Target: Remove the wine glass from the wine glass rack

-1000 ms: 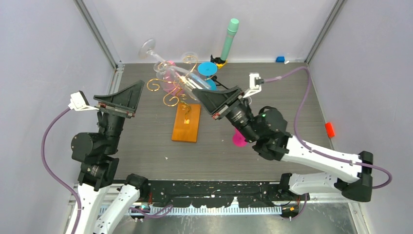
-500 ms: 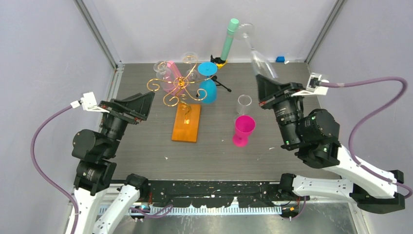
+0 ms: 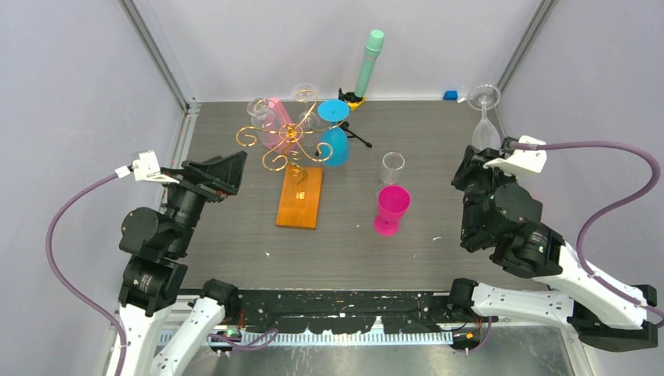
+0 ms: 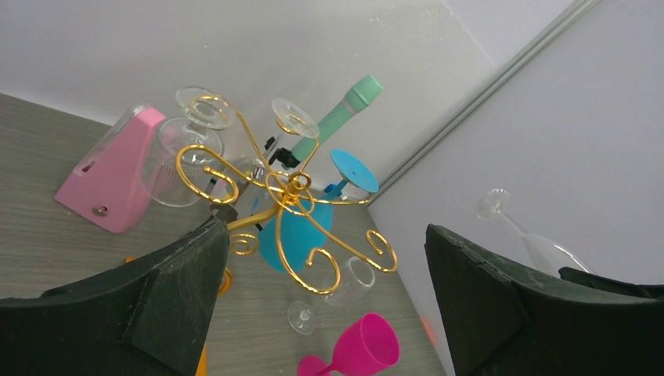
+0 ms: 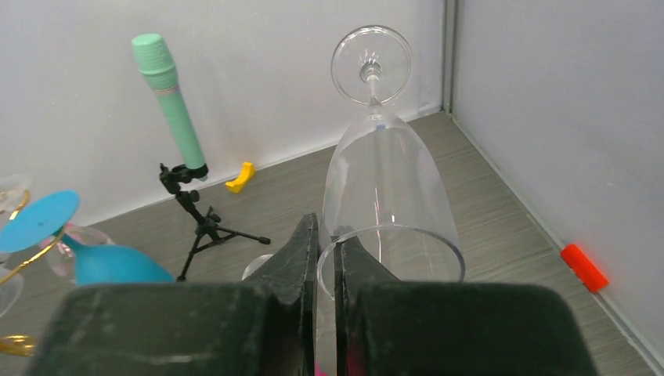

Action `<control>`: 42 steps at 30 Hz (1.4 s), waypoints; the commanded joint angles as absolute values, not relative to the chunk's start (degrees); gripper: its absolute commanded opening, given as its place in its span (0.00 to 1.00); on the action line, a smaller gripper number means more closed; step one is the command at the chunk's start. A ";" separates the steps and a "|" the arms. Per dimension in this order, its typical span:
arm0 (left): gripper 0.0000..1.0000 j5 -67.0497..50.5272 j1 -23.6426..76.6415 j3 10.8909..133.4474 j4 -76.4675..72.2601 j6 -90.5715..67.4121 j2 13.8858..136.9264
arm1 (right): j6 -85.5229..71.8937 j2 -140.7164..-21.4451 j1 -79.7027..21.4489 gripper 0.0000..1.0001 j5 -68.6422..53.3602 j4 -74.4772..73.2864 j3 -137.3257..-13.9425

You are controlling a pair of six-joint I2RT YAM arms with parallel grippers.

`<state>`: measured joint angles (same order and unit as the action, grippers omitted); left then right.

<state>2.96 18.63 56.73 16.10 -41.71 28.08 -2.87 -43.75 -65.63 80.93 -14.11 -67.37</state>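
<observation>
The wine glass rack (image 3: pixel 288 137) is gold scrolled wire on an orange-brown wooden base (image 3: pixel 300 197) at the back left; it also shows in the left wrist view (image 4: pixel 290 188). A blue glass (image 3: pixel 335 142) and clear glasses (image 3: pixel 261 112) hang on it. My right gripper (image 3: pixel 479 163) is far right of the rack, shut on the rim of a clear wine glass (image 3: pixel 483 125). In the right wrist view (image 5: pixel 326 235) the fingers pinch the glass's wall (image 5: pixel 384 180), with its foot pointing away. My left gripper (image 3: pixel 213 169) is open and empty left of the rack, also seen in the left wrist view (image 4: pixel 325 258).
A pink goblet (image 3: pixel 390 207) and a clear glass (image 3: pixel 392 166) stand on the table between rack and right arm. A black tripod with a mint cylinder (image 3: pixel 368 63) stands at the back. A red block (image 3: pixel 530 207) lies by the right wall, a blue block (image 3: pixel 450 95) at the back.
My right arm has swung from the rack to the far right, carrying the clear wine glass away from it. The left gripper shifted slightly and stayed open.
</observation>
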 commanded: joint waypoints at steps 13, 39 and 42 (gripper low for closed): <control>0.99 4.41 18.54 55.83 17.58 -41.13 26.92 | -21.16 -62.58 -27.21 0.00 39.78 -46.80 -80.17; 1.00 8.43 18.54 52.99 19.26 -35.44 23.17 | -21.88 -77.78 -12.22 0.00 4.22 -64.25 -84.69; 1.00 8.76 18.54 53.13 19.63 -34.30 22.87 | -21.92 -78.79 -12.22 0.00 4.47 -64.71 -85.41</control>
<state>7.33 18.63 53.06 19.75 -37.19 23.55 -22.72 -78.41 -12.51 4.21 -63.55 -81.56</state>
